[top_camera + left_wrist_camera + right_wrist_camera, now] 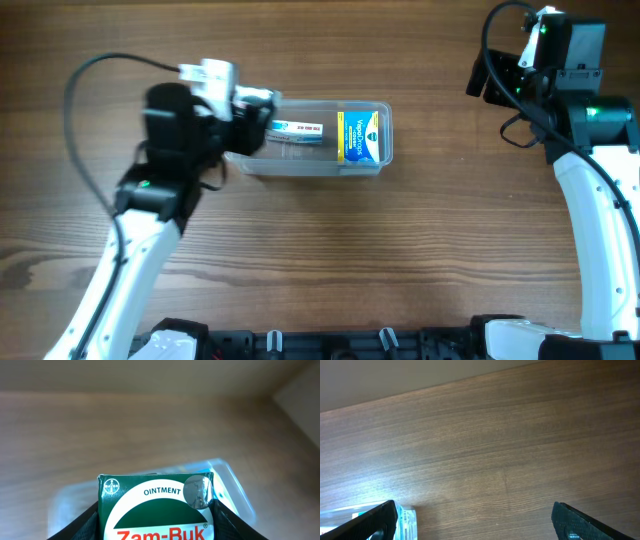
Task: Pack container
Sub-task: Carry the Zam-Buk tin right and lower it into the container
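The clear plastic container [375,168] lies on the wooden table at centre. A blue-and-yellow carton [361,135] lies inside its right part and a blue-and-white tube box [303,129] inside its middle. My left gripper [252,122] hangs over the container's left end, shut on a green-and-white Zam-Buk ointment box [157,510]. Part of the container [232,485] shows behind that box in the left wrist view. My right gripper [475,520] is open and empty, raised at the far right [505,75]. The container's corner [407,517] shows at the lower left of the right wrist view.
The table [400,260] is bare brown wood around the container. The arm bases stand along the front edge [330,345].
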